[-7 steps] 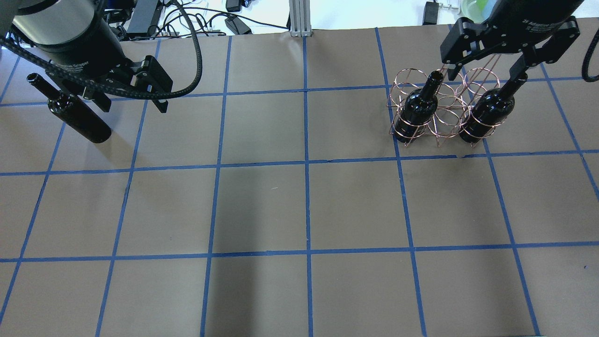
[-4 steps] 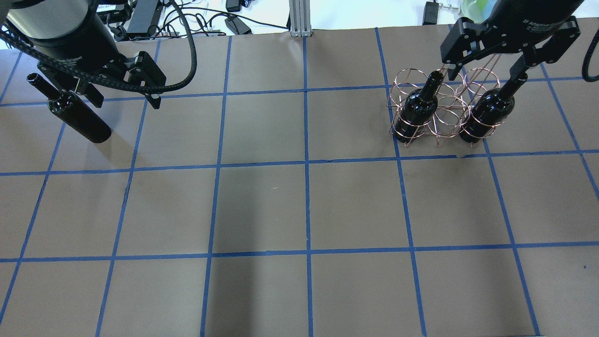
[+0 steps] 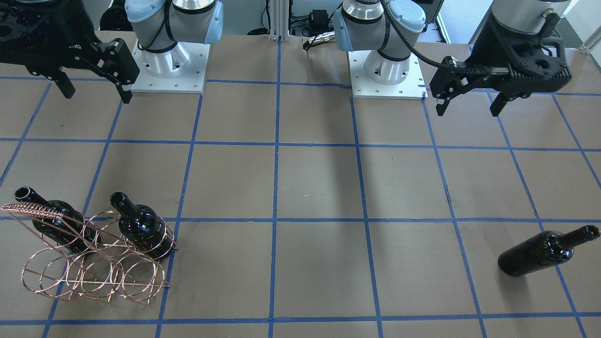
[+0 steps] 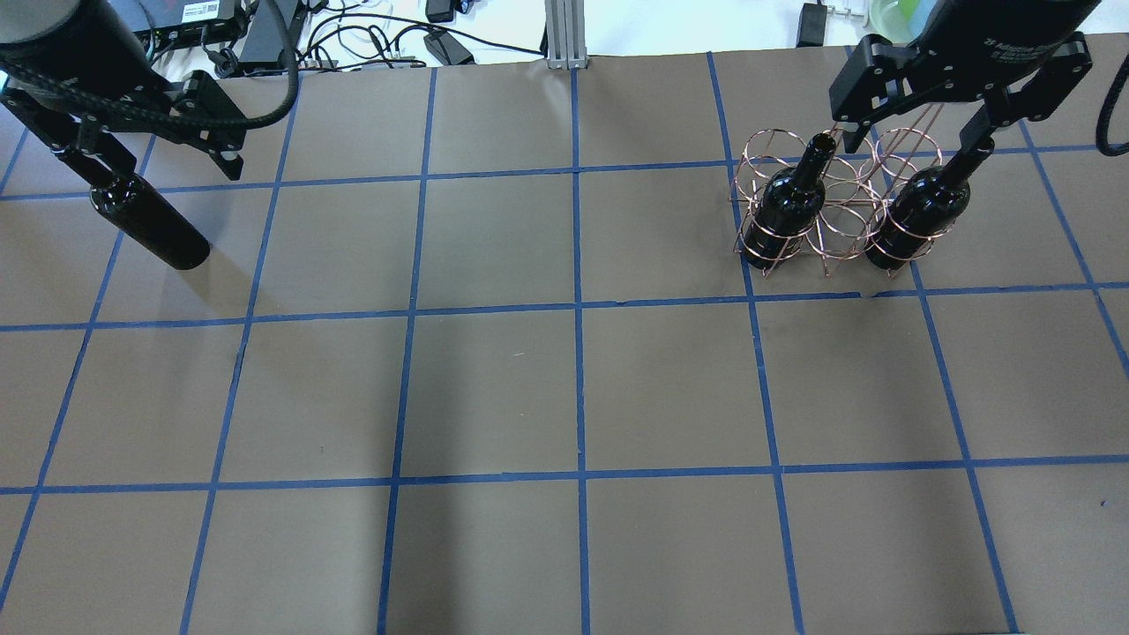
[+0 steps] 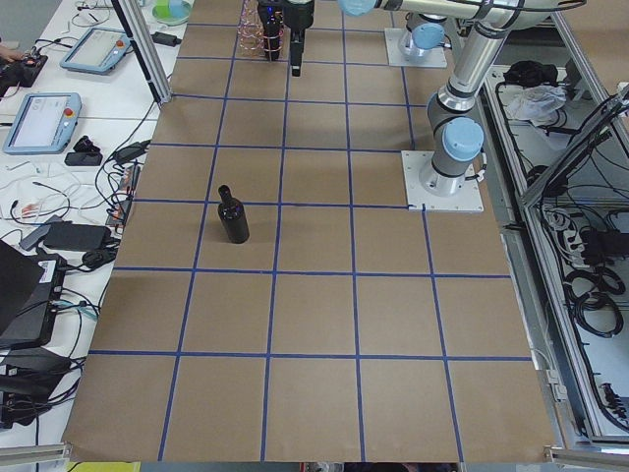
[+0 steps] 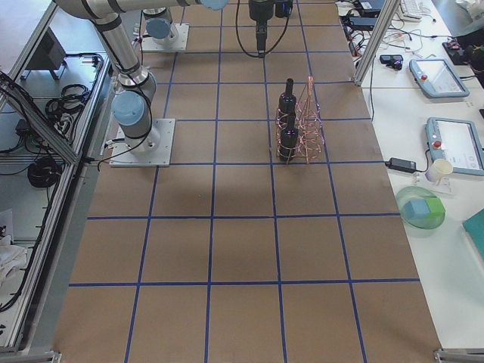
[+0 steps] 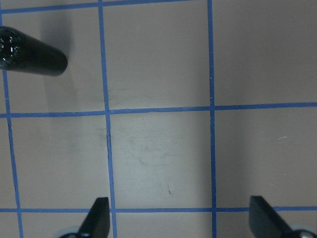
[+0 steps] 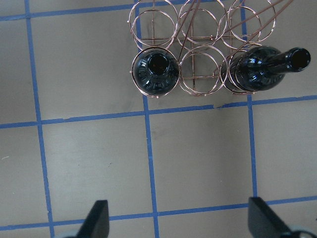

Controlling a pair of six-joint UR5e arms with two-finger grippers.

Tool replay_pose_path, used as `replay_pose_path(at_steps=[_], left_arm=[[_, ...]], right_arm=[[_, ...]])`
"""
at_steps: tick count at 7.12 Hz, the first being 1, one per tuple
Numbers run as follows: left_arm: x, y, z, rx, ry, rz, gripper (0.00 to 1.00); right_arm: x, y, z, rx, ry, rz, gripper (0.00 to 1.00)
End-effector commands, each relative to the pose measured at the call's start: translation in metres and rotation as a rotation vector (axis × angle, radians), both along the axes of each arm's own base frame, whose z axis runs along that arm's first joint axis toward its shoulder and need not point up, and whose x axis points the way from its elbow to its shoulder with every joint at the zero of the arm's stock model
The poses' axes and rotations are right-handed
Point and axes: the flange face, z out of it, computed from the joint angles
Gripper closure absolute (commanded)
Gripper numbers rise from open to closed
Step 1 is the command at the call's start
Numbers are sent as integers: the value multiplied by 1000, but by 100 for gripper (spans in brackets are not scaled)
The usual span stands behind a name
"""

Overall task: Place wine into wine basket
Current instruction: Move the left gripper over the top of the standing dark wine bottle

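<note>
Nearest thing, lower right of the front-facing view: the loose bottle [image 3: 544, 251], standing upright on the counter [image 3: 319, 188]. Its long axis runs mostly left-right in the picture, with the base at lower left and the neck angling up toward the right edge.

Lower left of the same frame is the basket [image 3: 96, 277], well apart from it. Two more bottles [image 8: 156, 72] [image 8: 257, 74] stand in it already, in the end rings of one row. The middle ring [image 8: 198, 74] between them is free, and so is the row of three rings in front.

Further back, upper right, the left gripper [image 3: 466, 111] hangs above the counter with its fingers spread wide and nothing in them. It's way nearer the loose bottle than the other arm. In its wrist view only one end of the bottle shows, up in the top left corner, so it sits ahead of the fingers and off to one side, not between them. The bottle's length runs straight up, so I'd guess the wrist needs no turn to close across the body.

Upper left, the right gripper [image 3: 96, 94] hovers on the basket's side, fingers apart too, holding nothing.
</note>
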Motion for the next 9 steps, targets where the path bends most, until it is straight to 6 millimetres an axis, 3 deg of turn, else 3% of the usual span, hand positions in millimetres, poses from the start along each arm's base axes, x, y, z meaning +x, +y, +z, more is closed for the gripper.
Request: replay_pose_path(at_steps=[1, 4, 6, 9], left_arm=[[44, -21, 5, -4, -6, -26, 0], [113, -47, -7, -15, 51, -55, 0], [165, -56, -4, -39, 41, -83, 0], [234, -63, -28, -71, 95, -76, 0]], right_arm=[[0, 0, -1, 2, 1, 0, 0], [-1, 0, -1, 2, 1, -1, 0], [0, 0, -2, 3, 1, 0, 0], [-1, 0, -2, 3, 1, -1, 0]])
